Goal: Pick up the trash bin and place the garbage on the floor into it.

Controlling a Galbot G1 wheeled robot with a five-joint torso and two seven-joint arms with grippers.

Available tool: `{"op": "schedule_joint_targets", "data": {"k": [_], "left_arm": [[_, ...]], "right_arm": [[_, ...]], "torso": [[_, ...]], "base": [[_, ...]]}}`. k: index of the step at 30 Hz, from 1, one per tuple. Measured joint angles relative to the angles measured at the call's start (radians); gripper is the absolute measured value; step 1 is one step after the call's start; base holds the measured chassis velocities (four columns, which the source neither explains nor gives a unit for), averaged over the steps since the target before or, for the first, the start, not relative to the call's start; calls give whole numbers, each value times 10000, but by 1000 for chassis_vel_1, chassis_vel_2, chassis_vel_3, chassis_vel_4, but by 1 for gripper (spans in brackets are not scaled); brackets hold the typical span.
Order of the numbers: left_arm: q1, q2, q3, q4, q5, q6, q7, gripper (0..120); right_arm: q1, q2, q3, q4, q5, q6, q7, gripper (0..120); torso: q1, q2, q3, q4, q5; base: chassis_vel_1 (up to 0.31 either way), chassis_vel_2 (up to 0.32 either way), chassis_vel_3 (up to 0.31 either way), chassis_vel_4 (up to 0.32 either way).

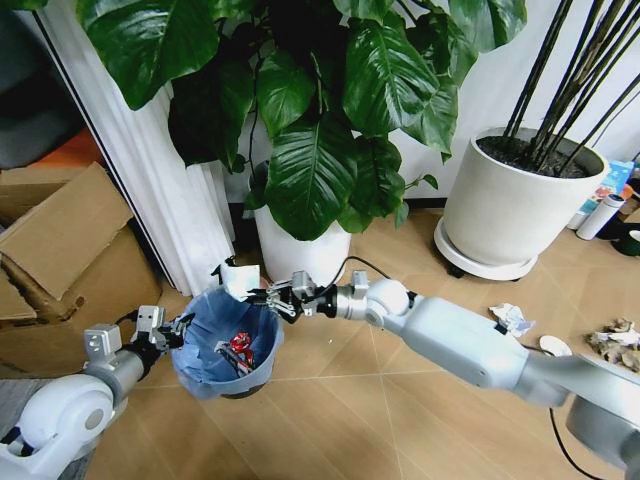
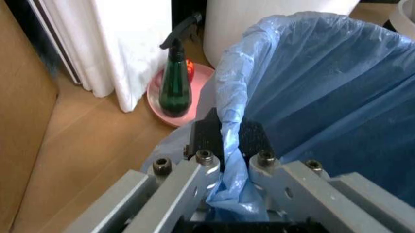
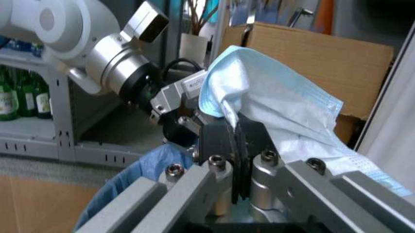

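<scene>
Head view, from left to right: a cardboard box (image 1: 70, 245) stands at the far left, and near it the left tool (image 1: 178, 330) is closed on the left rim of the trash bin (image 1: 225, 350), pinching the blue bag liner between its pads, as the left wrist view (image 2: 227, 141) shows. The bin hangs held up off the wooden floor (image 1: 400, 420), and a red piece of garbage (image 1: 240, 347) lies inside it. Beyond the bin, in the left wrist view, a green spray bottle (image 2: 175, 82) stands on a pink dish (image 2: 170, 104) beside a white curtain (image 2: 123, 43). The right tool (image 1: 272, 297) sits at the far right rim of the bin, clamped on a pale blue-white face mask (image 3: 272, 102) that shows as a white scrap (image 1: 240, 281) just above the rim. Farther right, a white crumpled paper (image 1: 510, 318), a white disc (image 1: 555, 346) and a grey-brown wad (image 1: 615, 338) lie on the floor near the large white pot (image 1: 520, 200)
</scene>
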State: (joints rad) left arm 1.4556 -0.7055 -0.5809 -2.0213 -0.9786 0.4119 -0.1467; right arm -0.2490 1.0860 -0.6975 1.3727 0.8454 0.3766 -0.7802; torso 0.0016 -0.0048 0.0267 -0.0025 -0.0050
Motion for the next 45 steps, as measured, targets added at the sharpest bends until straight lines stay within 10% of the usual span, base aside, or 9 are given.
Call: {"op": "schedule_joint_targets", "data": {"k": [10, 35, 45], "left_arm": [[-164, -8, 131, 3, -122, 3, 44, 0], [-29, -18, -99, -125, -257, -151, 81, 0], [-85, 7, -23, -159, -315, -286, 253, 0]], "right_arm": [[289, 443, -471, -467, -179, -188, -193, 7], [225, 165, 90, -949, -863, -377, -720, 98], [214, 311, 187, -1069, -1143, -165, -730, 100]], "torso": [[0, 0, 0, 0, 0], [0, 0, -1, -1, 3], [0, 0, 0, -1, 3]], "base": [[0, 0, 0, 0], [0, 0, 0, 0], [0, 0, 0, 0]]}}
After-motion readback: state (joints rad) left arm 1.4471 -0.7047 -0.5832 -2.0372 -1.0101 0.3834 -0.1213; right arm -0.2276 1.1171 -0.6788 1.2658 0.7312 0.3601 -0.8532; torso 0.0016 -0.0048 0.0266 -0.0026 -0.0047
